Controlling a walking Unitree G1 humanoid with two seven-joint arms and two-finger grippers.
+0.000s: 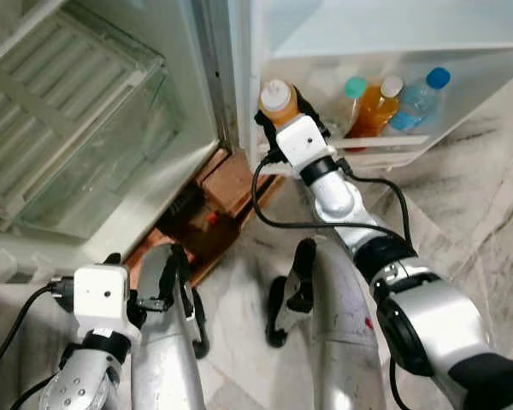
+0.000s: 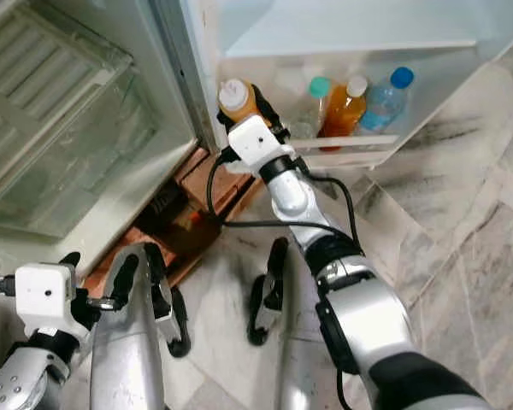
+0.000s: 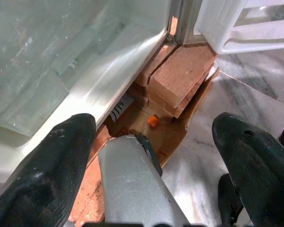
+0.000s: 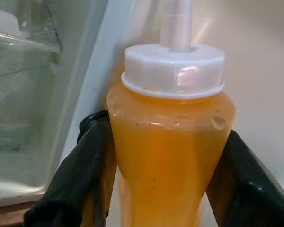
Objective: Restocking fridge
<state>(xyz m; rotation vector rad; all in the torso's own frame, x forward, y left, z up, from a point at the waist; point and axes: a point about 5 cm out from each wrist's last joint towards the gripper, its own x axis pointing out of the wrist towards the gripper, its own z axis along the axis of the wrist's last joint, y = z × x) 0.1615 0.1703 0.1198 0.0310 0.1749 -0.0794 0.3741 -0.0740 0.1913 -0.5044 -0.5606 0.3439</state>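
The right gripper is stretched forward to the open fridge door, its jaws clamped on an orange sauce bottle with a white nozzle cap; in the right wrist view the two black fingers press against either side of the bottle's amber body just below the cap. The bottle is upright and sits at the hinge-side end of the door shelf, close to the edge of the door; whether its base rests on the shelf cannot be made out. Further along the same shelf stand three more bottles in a row: a clear one with a teal cap, an orange juice bottle with a white cap, and a water bottle with a blue cap, all behind the white rail. The left gripper hangs low beside the robot's leg, its jaws apart and empty, pointed at the foot of the fridge. There the cabinet rests on red bricks with cardboard spread under them on the marble floor. Inside the fridge body a clear crisper drawer sits under a glass shelf.
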